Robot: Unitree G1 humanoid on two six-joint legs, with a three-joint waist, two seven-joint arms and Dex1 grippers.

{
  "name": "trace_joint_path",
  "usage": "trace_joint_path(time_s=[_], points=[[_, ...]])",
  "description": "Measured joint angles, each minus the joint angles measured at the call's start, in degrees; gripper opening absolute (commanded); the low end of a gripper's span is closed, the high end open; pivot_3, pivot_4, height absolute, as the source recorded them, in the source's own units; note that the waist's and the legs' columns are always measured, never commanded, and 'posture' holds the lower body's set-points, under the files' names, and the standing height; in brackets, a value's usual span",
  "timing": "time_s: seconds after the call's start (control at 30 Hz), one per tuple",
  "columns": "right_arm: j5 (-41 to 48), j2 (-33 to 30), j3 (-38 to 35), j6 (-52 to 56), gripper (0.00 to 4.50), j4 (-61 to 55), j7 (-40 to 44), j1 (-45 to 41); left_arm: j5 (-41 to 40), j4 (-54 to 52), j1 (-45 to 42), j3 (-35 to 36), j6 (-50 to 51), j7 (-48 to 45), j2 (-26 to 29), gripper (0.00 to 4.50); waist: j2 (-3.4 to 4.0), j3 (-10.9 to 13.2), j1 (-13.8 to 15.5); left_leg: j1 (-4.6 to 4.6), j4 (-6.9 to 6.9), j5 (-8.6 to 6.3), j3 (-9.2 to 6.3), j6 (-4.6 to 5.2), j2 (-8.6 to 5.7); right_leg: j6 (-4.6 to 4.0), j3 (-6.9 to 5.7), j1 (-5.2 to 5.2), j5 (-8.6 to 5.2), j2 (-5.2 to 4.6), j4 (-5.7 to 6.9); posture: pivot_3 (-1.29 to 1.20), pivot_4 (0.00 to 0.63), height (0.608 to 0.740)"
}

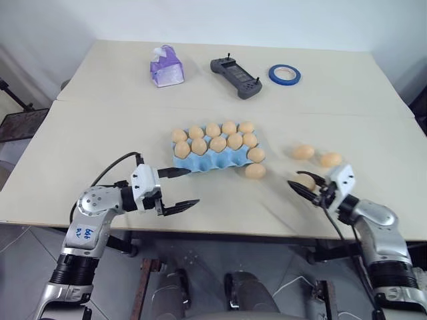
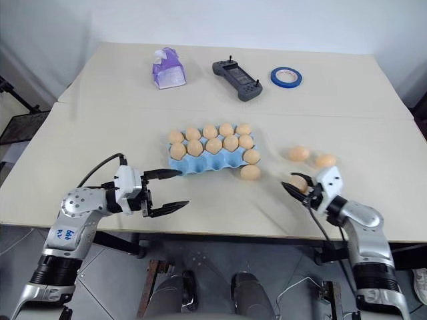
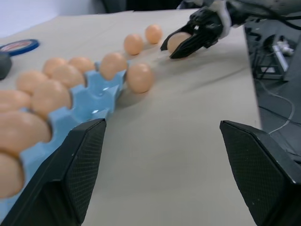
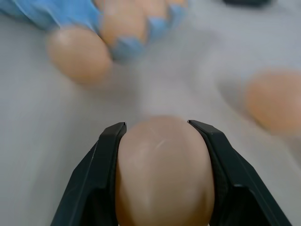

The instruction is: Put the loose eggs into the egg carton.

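Right gripper [image 4: 157, 129] clamps a smooth oval egg [image 4: 162, 169] (matte tan); left gripper [image 1: 180, 188] gapes empty beside the pulp carton [image 1: 207, 162].

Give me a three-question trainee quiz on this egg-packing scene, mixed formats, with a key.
1. True or false: the right gripper is shut on an egg.
2. How many loose eggs lie on the table, the gripped one aside? A) one B) three C) five
3. Fill in: the left gripper is ____, beside the egg carton.

Key: 1 true; 2 B; 3 open
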Motion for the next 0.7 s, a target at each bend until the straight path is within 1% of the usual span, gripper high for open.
trace_joint_path(time_s=[0.1, 0.17, 0.27, 0.33, 0.47, 0.53, 0.57, 0.6, 0.7], points=[[-0.3, 4.4, 2.6, 4.0, 1.72, -3.0, -4.2, -6.0, 0.3, 0.4, 1.6, 1.4, -0.2, 1.8, 0.5, 4.11, 0.00, 0.0, -0.3, -0.02, -0.01, 0.05, 0.02, -0.07, 0.00, -0.01, 0.03, -0.12, 0.00, 0.00, 0.09, 0.00, 0.150, 0.740], [-0.9, 6.2, 4.3, 5.2, 1.72, -3.9, -5.7, -8.4, 0.5, 0.5, 2.5, 1.8, -0.2, 2.5, 0.5, 4.11, 0.00, 0.0, -0.1, -0.07, -0.03, 0.06, 0.00, -0.08, 0.00, -0.06, 0.02, -0.21, -0.03, -0.01, 0.09, 0.00, 0.150, 0.740], [-3.4, 9.9, 7.9, 7.0, 1.72, -2.8, -8.4, -12.8, 0.6, 0.3, 4.1, 2.8, -0.2, 3.8, 0.8, 4.11, 0.00, 0.0, 0.0, -0.15, -0.12, 0.06, 0.03, -0.10, -0.01, -0.11, 0.02, -0.31, -0.06, -0.03, 0.10, 0.00, 0.150, 0.740], [-4.4, 11.3, 9.6, 7.9, 1.72, -1.5, -9.5, -15.0, 0.6, 0.0, 4.7, 2.9, -0.1, 4.2, 0.8, 4.11, 0.00, 0.0, 0.2, -0.38, -0.12, 0.07, 0.04, -0.10, -0.01, -0.11, 0.00, -0.52, -0.06, -0.04, 0.12, 0.00, 0.150, 0.740], [-5.7, 12.6, 10.8, 10.1, 1.72, 1.0, -11.1, -17.3, 0.6, -1.6, 6.6, 3.2, 0.1, 5.4, 0.9, 4.11, 0.00, 0.0, 0.1, -0.57, -0.11, 0.06, 0.06, -0.10, -0.02, -0.11, 0.00, -0.68, -0.06, -0.06, 0.10, 0.00, 0.150, 0.740], [-6.2, 13.8, 11.0, 10.8, 2.44, 2.0, -12.0, -18.1, 0.6, -2.3, 7.1, 3.3, 0.2, 6.1, 0.9, 4.11, 0.00, 0.0, 0.0, -0.57, -0.11, 0.07, 0.06, -0.10, -0.01, -0.11, -0.01, -0.69, -0.06, -0.04, 0.12, 0.00, 0.150, 0.740], [-6.3, 14.2, 11.4, 10.9, 2.67, 2.3, -12.1, -18.4, 0.6, -2.8, 7.5, 3.4, 0.3, 6.4, 0.9, 4.11, 0.00, 0.0, 0.0, -0.57, -0.11, 0.07, 0.05, -0.11, -0.01, -0.11, -0.01, -0.70, -0.06, -0.03, 0.13, 0.00, 0.150, 0.740], [-6.3, 14.2, 11.5, 10.9, 3.11, 2.4, -12.2, -18.4, 0.6, -3.6, 8.1, 3.5, 0.5, 6.8, 0.9, 4.11, 0.00, 0.0, -0.1, -0.57, -0.11, 0.07, 0.06, -0.10, -0.01, -0.11, 0.00, -0.70, -0.06, -0.03, 0.14, 0.00, 0.150, 0.740], [-6.3, 13.9, 11.4, 11.2, 4.05, 2.2, -12.1, -18.3, 0.6, -4.4, 8.8, 3.7, 0.9, 7.3, 0.9, 4.11, 0.00, 0.0, -0.1, -0.57, -0.10, 0.07, 0.06, -0.10, -0.01, -0.11, 0.00, -0.70, -0.06, -0.03, 0.14, 0.00, 0.150, 0.740]])
